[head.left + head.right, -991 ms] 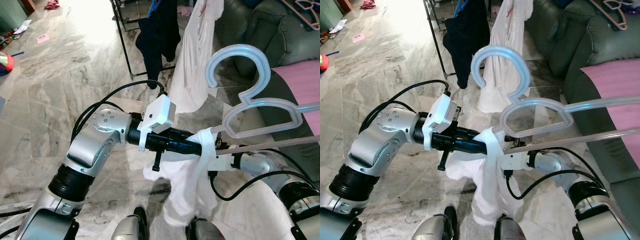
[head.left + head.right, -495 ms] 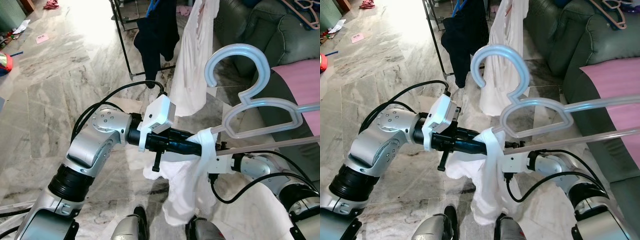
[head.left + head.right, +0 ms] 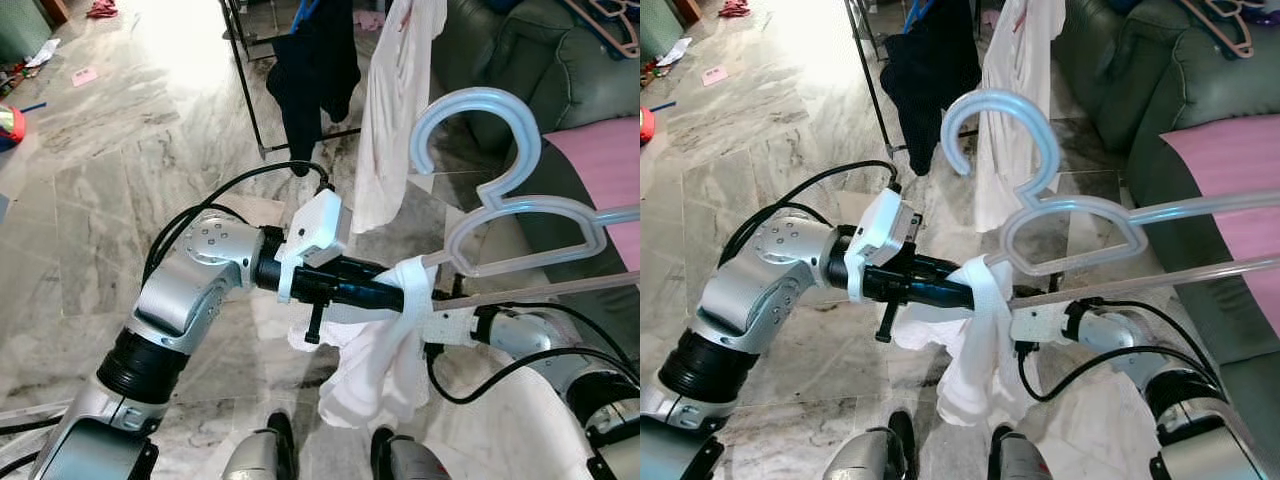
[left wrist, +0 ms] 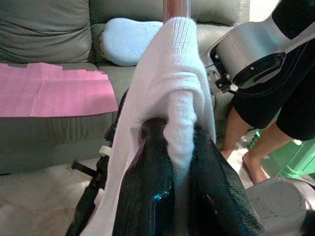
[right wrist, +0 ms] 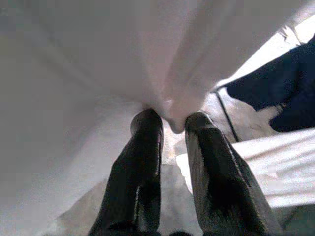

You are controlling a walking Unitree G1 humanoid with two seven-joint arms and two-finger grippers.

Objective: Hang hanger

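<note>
Hanger: we have the pale blue plastic hanger (image 3: 520,215) up in front of the chest, hook uppermost and turned toward the clothes rack (image 3: 250,90), its bar running off toward the sofa (image 3: 520,60) on the right. It is not yet on the rack.

White garment: a white cloth (image 3: 385,350) is draped over the hanger's near end and hangs down between our two arms; we judge it is kept bunched there until it is drawn over the other end.

Left gripper: the left gripper (image 4: 172,162) reaches across from the left, and in its wrist view we see both black fingers (image 4: 147,196) clamped on a fold of the white cloth where it wraps the hanger's end. That pinch looks like the main hold carrying the load.

Right gripper: the right gripper (image 5: 170,123) comes up from below, fingers nearly together with a tuck of white cloth nipped between the tips. We read this as a hold for pulling the cloth over the hanger's other end.

Rack: ahead, the rack already carries a dark garment (image 3: 315,70) and a white shirt (image 3: 400,100).

Next: we'd say the white garment must first be drawn over the hanger's other end.

Risk: the grip is on cloth, so the hanger could tilt.
</note>
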